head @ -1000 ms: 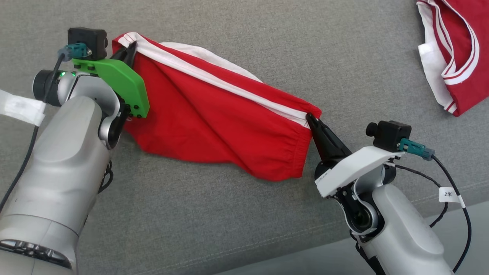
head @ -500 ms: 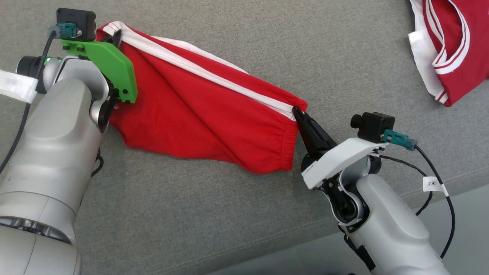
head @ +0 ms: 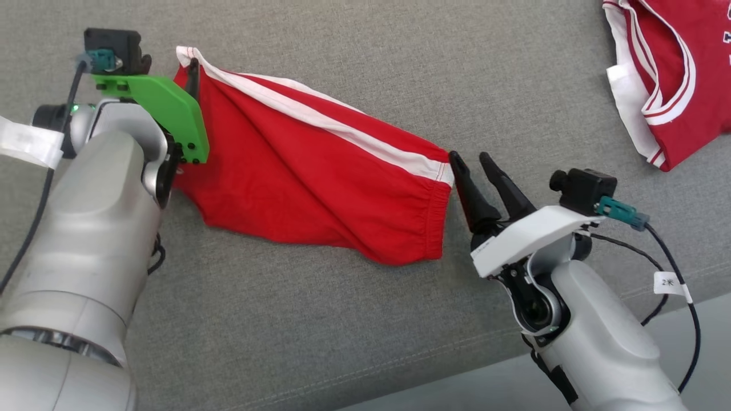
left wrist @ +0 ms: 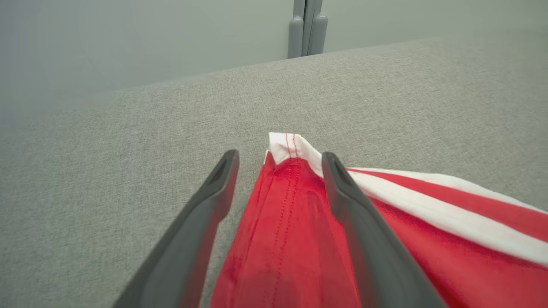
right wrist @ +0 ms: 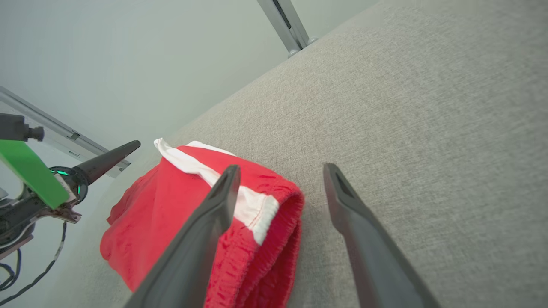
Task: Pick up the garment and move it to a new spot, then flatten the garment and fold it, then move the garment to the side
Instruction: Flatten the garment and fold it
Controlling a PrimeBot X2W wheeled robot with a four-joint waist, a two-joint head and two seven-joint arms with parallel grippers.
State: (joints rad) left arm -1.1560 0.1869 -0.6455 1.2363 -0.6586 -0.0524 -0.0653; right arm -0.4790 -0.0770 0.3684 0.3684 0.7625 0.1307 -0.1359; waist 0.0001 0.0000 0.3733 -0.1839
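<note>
Two grippers, two garments, one grey cushion [head: 342, 319].

The shorts [head: 320, 188], red with a white side stripe, lie flat on the cushion between the two arms, creased in diagonal folds. The second garment [head: 668, 74], red with white trim, lies folded at the far right corner, well apart from the shorts.

The left gripper [left wrist: 279, 155] stands wide. Its two fingers straddle the white-hemmed corner of the shorts without pinching it, and the cloth lies loose between them. A green plate [head: 165, 114] on the left wrist hides most of that gripper from the head view and covers the shorts' near-left edge.

The right gripper [head: 469, 157] is also wide and holds nothing. One finger sits just beside the waistband corner, the other over bare cushion. Whether the nearer finger touches the cloth cannot be told. A white plate [head: 531, 234] carries its camera, and a black cable [head: 679, 257] trails off to the right.

The long axis of the shorts runs diagonally, from the far left down to the near right. The hem end points to the left gripper and the gathered waistband to the right gripper. The white stripe follows the far edge along that axis.
</note>
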